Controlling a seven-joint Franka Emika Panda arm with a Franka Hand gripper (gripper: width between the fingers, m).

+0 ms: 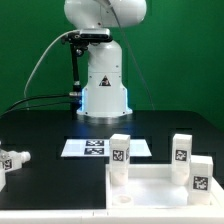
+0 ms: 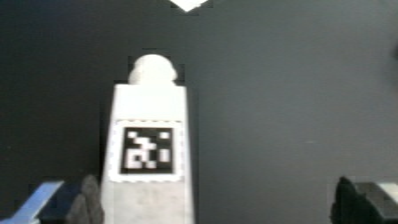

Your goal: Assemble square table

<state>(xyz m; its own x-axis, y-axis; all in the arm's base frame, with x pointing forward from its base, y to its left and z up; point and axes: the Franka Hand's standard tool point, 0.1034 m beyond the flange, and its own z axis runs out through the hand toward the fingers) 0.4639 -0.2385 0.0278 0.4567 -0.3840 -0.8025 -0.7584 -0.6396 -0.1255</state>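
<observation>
The square slab (image 1: 160, 185) lies on the black bench (image 1: 40, 125) near the front, toward the exterior view's right, with its raised rim up. Three white legs stand up at it: one (image 1: 119, 152) at its back corner on the exterior view's left, one (image 1: 181, 150) farther right, and one (image 1: 201, 178) near the right edge. Each leg has a black-and-white tag on it. A fourth leg (image 1: 12, 160) lies on its side on the bench, well apart, at the exterior view's left edge. The marker board (image 1: 95, 147) lies flat behind the slab, in front of the robot's base (image 1: 104, 90). In the wrist view, a leg (image 2: 150, 150) lies long on the dark bench, with its tag facing up. The tool (image 2: 222, 205) is wide open, with one finger (image 2: 68, 200) touching or just beside the leg and the other well apart from it. It holds nothing.
</observation>
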